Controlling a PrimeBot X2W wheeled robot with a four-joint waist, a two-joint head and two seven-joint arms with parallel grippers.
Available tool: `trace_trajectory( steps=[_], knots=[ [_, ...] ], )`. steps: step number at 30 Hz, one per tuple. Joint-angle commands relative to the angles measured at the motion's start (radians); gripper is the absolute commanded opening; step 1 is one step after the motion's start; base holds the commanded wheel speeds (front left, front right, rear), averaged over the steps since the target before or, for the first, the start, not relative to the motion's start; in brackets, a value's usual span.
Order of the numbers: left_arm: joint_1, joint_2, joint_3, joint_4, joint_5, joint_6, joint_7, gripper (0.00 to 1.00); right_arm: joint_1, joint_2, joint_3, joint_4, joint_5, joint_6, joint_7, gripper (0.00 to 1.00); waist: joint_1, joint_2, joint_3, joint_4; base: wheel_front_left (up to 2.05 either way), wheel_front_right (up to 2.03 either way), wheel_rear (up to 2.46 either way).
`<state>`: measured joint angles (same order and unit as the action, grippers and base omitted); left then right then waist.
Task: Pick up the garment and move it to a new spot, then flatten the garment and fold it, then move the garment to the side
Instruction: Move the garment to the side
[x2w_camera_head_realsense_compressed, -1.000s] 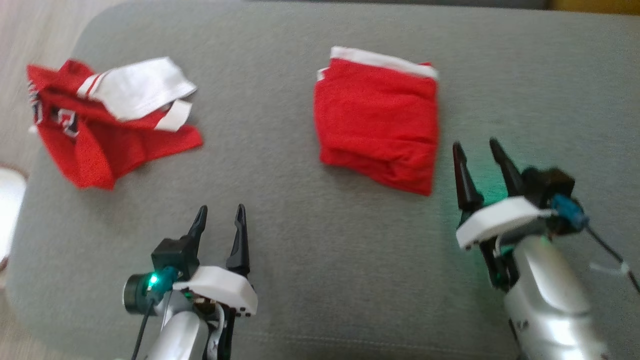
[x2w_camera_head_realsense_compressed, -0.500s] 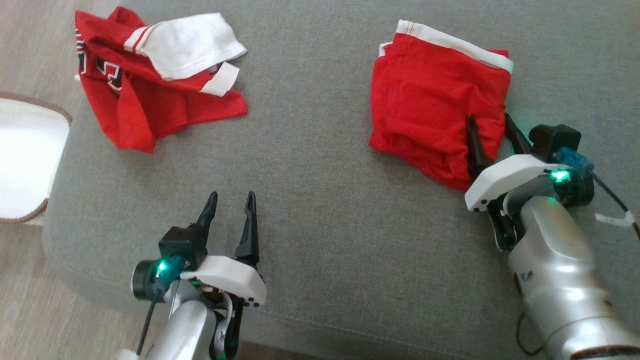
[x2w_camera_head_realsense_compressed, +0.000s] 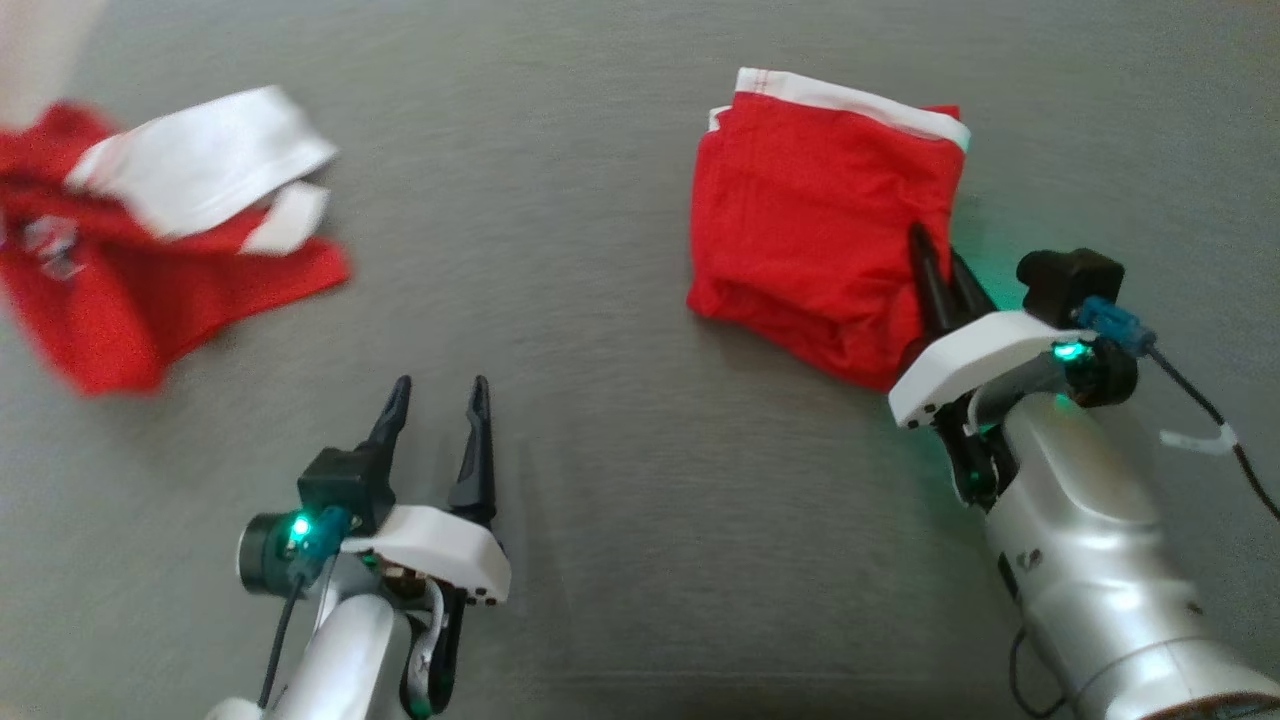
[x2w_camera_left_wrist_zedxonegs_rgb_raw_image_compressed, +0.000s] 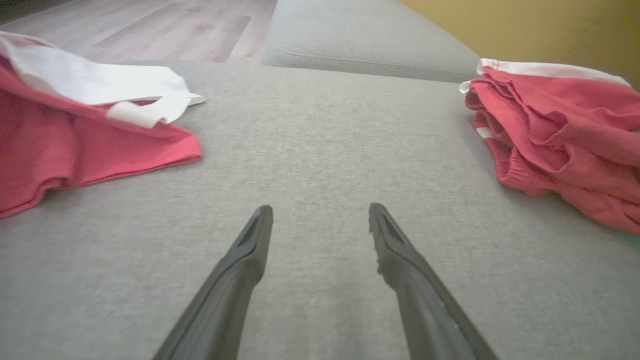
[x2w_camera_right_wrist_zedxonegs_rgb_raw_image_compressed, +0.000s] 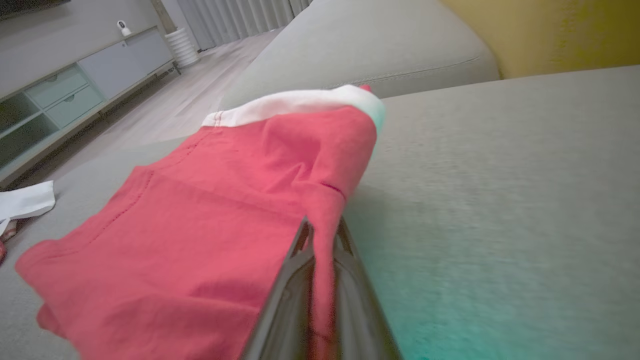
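Note:
The folded red garment (x2w_camera_head_realsense_compressed: 810, 220) with a white band at its far edge lies on the grey cushion (x2w_camera_head_realsense_compressed: 620, 480), right of centre. My right gripper (x2w_camera_head_realsense_compressed: 935, 245) is shut on its right-hand edge. In the right wrist view a fold of the garment (x2w_camera_right_wrist_zedxonegs_rgb_raw_image_compressed: 225, 210) is pinched between the fingers of the right gripper (x2w_camera_right_wrist_zedxonegs_rgb_raw_image_compressed: 324, 225), and the cloth rises slightly there. My left gripper (x2w_camera_head_realsense_compressed: 440, 390) stands open over bare cushion at the lower left, fingers apart and holding nothing. From the left gripper (x2w_camera_left_wrist_zedxonegs_rgb_raw_image_compressed: 321, 210) the garment (x2w_camera_left_wrist_zedxonegs_rgb_raw_image_compressed: 555, 145) lies off to the right.
A second, crumpled red and white garment (x2w_camera_head_realsense_compressed: 150, 250) lies at the far left of the cushion, also in the left wrist view (x2w_camera_left_wrist_zedxonegs_rgb_raw_image_compressed: 75, 125). A yellow wall (x2w_camera_right_wrist_zedxonegs_rgb_raw_image_compressed: 550, 35) stands behind the sofa. Wooden floor (x2w_camera_left_wrist_zedxonegs_rgb_raw_image_compressed: 150, 30) and a low cabinet (x2w_camera_right_wrist_zedxonegs_rgb_raw_image_compressed: 65, 90) lie beyond the cushion.
My right gripper has reached the garment's right edge and shut on it, bunching the cloth slightly. The head camera shifted between frames. The left gripper has stayed open.

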<state>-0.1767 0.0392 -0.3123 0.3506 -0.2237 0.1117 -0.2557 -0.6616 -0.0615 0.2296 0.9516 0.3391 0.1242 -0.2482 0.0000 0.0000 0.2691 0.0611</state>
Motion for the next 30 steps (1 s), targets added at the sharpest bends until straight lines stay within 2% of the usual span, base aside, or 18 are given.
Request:
trace_trajectory(
  steps=[1,8,16,22,30],
  knots=[
    [-0.041,0.011,0.034,-0.025,0.008,-0.004,-0.006,1.0,0.008,0.011,0.022,-0.031,0.007,0.007,-0.013,0.0,0.0,0.0,-0.024,-0.121,0.0,0.0,0.0],
    [-0.072,0.011,0.061,-0.009,0.056,-0.033,-0.006,1.0,0.069,0.011,0.079,-0.111,0.058,0.007,-0.013,0.0,0.0,0.0,-0.019,-0.351,0.0,0.0,0.0],
    [-0.094,0.011,0.078,-0.004,0.095,-0.062,-0.006,1.0,0.124,0.011,0.126,-0.195,0.122,0.007,-0.013,0.0,0.0,0.0,-0.003,-0.529,0.0,0.0,0.0],
    [-0.099,0.011,0.073,-0.008,0.111,-0.076,-0.006,1.0,0.15,0.011,0.146,-0.236,0.148,0.007,-0.013,0.0,0.0,0.0,0.013,-0.602,0.0,0.0,0.0],
    [-0.109,0.011,0.057,-0.005,0.113,-0.083,-0.006,1.0,0.132,0.011,0.106,-0.252,0.102,0.007,-0.013,0.0,0.0,0.0,0.029,-0.599,0.0,0.0,0.0]
  ],
)
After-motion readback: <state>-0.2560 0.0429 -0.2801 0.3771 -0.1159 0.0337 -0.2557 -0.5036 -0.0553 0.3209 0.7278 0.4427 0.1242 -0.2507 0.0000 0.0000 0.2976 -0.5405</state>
